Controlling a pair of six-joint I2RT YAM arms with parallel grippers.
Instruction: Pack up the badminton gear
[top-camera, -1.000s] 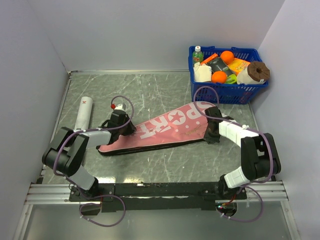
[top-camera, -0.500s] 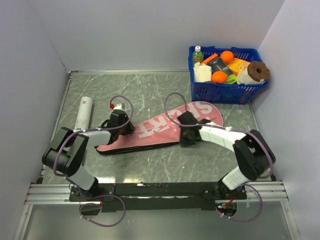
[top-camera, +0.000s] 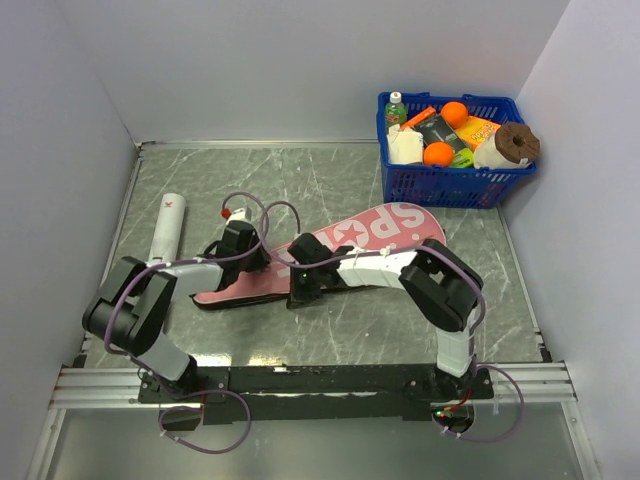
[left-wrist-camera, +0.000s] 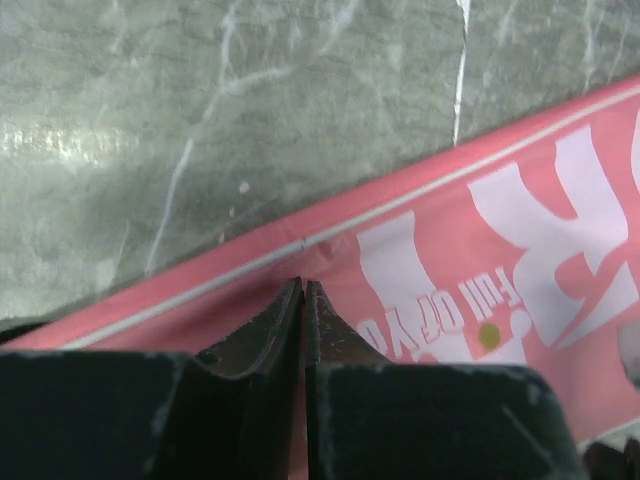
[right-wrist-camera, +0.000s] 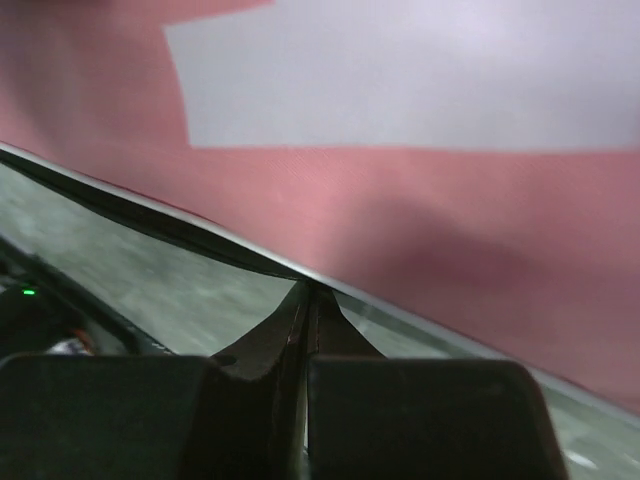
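Note:
The pink racket-shaped bag (top-camera: 380, 235) lettered white lies slantwise on the table, wide end at the right. It also shows in part of the left wrist view (left-wrist-camera: 450, 250) and the right wrist view (right-wrist-camera: 450, 220). My left gripper (top-camera: 255, 258) is shut, its tips (left-wrist-camera: 303, 285) resting on the bag's narrow end beside the piping. My right gripper (top-camera: 300, 285) is shut on the bag's near edge (right-wrist-camera: 310, 290), a dark gap showing along that edge. The white tube (top-camera: 168, 226) lies at the left. A small white cable connector sits on the left gripper. The rackets are hidden.
A blue plastic basket (top-camera: 450, 185) of groceries stands at the back right, close to the bag's wide end. Grey walls close in the table on the left, back and right. Purple cables loop over both wrists.
My right gripper has slid left along the bag's near edge, from its wide end to near the middle. The bag shifted slightly. The left gripper stayed put.

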